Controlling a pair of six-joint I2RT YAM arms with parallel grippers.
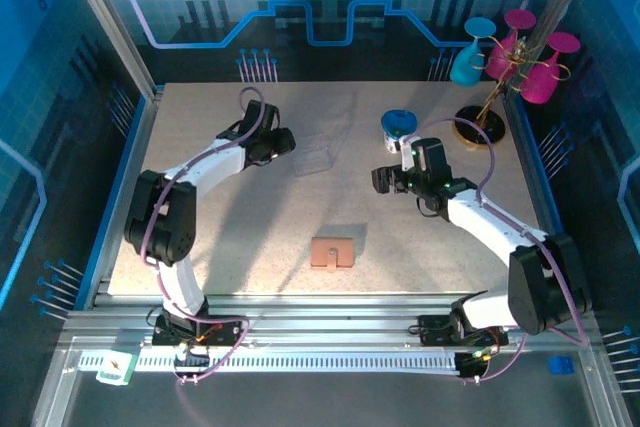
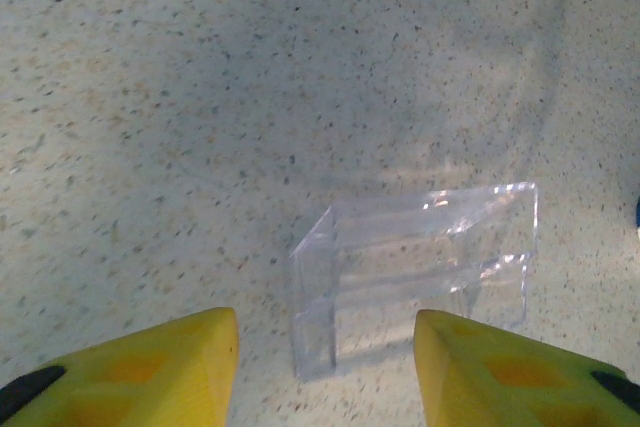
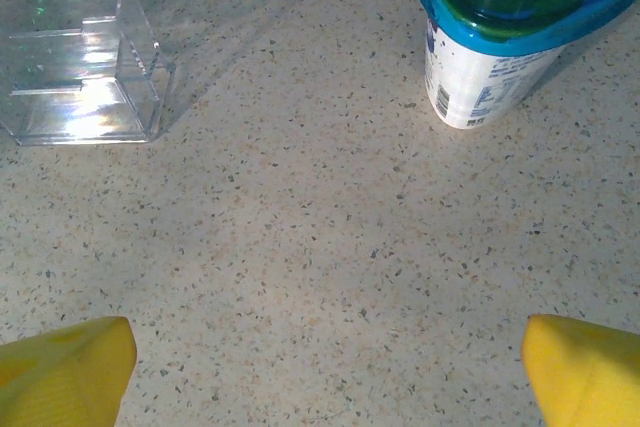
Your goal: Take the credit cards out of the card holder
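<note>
Here, the card holder (image 1: 333, 251) lies folded on the table (image 1: 220, 247), lower centre of the top view, well apart from both arms. Left gripper (image 1: 287, 139), upper left: fingers partly spread, empty, beside the clear box (image 1: 320, 152). Right gripper (image 1: 383, 179) is spread wide, empty, just below the blue cup (image 1: 398, 127).

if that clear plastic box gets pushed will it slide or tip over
The clear box looks thin-walled and empty, so it is probably light and would likely slide on the table. Its glossy walls may be slippery in a grip. It rests on a flat face, so tipping seems unlikely, though a hard squeeze might crack it.
</note>
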